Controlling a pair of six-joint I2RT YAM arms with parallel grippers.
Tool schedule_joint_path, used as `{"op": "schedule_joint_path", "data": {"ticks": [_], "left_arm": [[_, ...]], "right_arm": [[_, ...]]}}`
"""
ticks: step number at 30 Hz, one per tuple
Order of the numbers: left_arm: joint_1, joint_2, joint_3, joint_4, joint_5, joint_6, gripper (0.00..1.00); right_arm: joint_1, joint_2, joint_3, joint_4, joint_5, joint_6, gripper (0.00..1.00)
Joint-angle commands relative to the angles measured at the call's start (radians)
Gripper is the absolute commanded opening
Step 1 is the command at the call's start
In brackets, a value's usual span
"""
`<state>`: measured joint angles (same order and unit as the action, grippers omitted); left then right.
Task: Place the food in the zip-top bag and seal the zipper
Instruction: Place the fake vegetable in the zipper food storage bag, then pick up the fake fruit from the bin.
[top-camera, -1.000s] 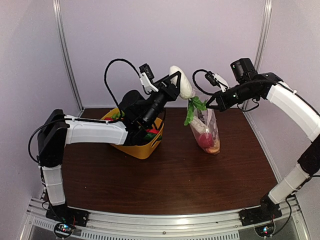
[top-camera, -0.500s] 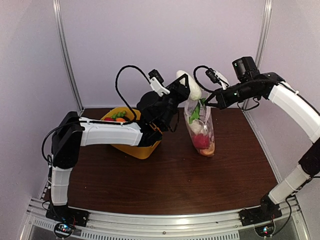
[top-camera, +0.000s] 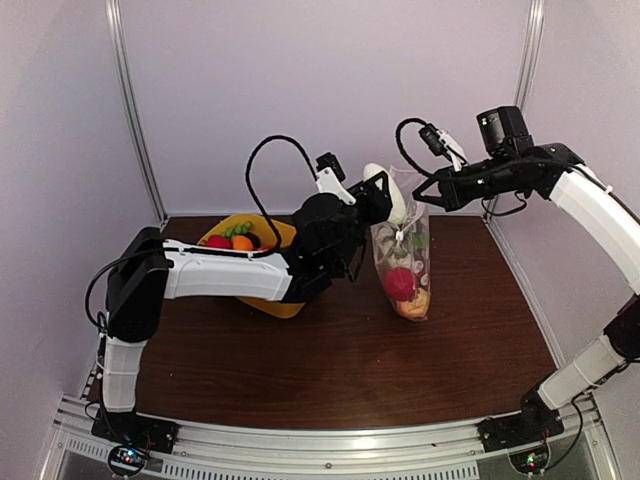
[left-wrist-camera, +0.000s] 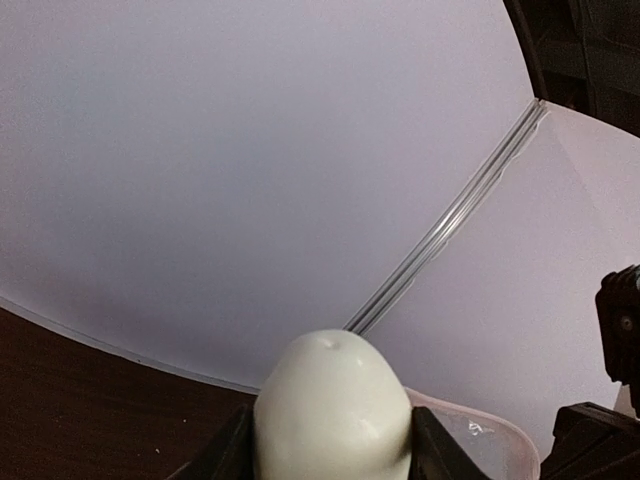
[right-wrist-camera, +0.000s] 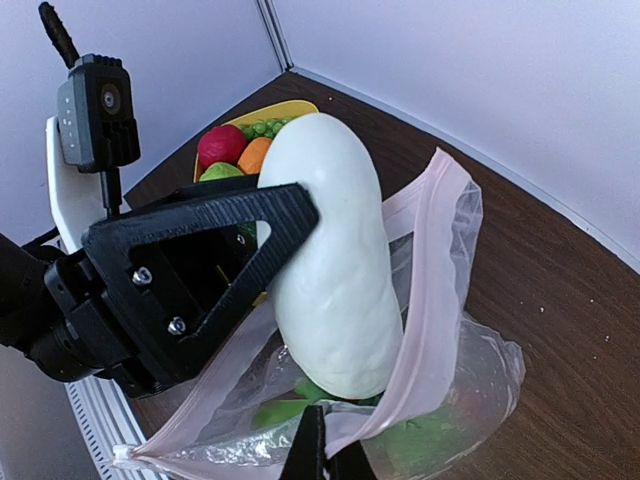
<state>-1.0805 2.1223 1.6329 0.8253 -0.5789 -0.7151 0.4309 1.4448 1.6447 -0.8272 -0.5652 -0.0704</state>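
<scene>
My left gripper (top-camera: 380, 196) is shut on a long white toy vegetable (top-camera: 384, 192), its green leafy end down inside the open mouth of the clear zip-top bag (top-camera: 408, 272). In the left wrist view the white piece (left-wrist-camera: 335, 410) fills the gap between the fingers. My right gripper (right-wrist-camera: 325, 462) is shut on the bag's rim and holds it up, with the pinkish zipper (right-wrist-camera: 432, 300) looped open around the white piece (right-wrist-camera: 330, 290). The bag (right-wrist-camera: 470, 400) holds red and orange food (top-camera: 402, 284) and green pieces. More food (top-camera: 232, 238) lies in the yellow tub.
The yellow tub (top-camera: 275, 306) stands on the brown table (top-camera: 340, 370) left of the bag, partly behind my left arm. It also shows in the right wrist view (right-wrist-camera: 285, 108) with red, orange and green pieces. Lilac walls close the back and sides.
My left gripper has carried the white vegetable right and down into the bag's mouth. My right gripper has lifted the bag's rim a little higher.
</scene>
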Motion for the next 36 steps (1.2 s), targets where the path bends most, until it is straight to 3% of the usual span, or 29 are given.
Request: {"op": "schedule_joint_path", "data": {"ticks": [1,8,12,18,21,23,28,31,36], "left_arm": [[-0.006,-0.001,0.027,-0.031,0.041,0.056,0.55],[-0.006,-0.085,0.073,-0.047,0.238,0.252,0.84],[-0.005,-0.161,0.077,-0.140,0.251,0.316,0.88],[0.000,-0.351,-0.125,-0.202,0.154,0.390,0.91],[0.018,-0.443,-0.173,-0.392,0.072,0.388,0.91],[0.047,-0.502,-0.178,-0.612,0.044,0.367,0.92],[0.197,-0.607,-0.225,-1.064,0.179,0.196,0.91],[0.299,-0.671,-0.293,-1.209,0.293,0.138,0.91],[0.373,-0.744,-0.346,-1.374,0.226,0.165,0.93]], "right_arm": [[0.000,-0.014,0.018,0.039,-0.001,0.008,0.00],[-0.018,-0.017,0.000,0.049,0.013,0.007,0.00],[-0.028,-0.017,0.004,0.052,0.014,0.007,0.00],[-0.045,-0.021,0.026,0.033,0.026,-0.018,0.00],[-0.047,-0.035,0.013,0.063,0.125,-0.046,0.00],[-0.048,0.009,0.059,0.007,0.179,-0.086,0.00],[-0.073,-0.021,0.122,-0.054,0.302,-0.181,0.00],[-0.075,-0.050,0.085,-0.058,0.440,-0.234,0.00],[-0.086,-0.056,0.018,-0.062,0.445,-0.206,0.00]]}}
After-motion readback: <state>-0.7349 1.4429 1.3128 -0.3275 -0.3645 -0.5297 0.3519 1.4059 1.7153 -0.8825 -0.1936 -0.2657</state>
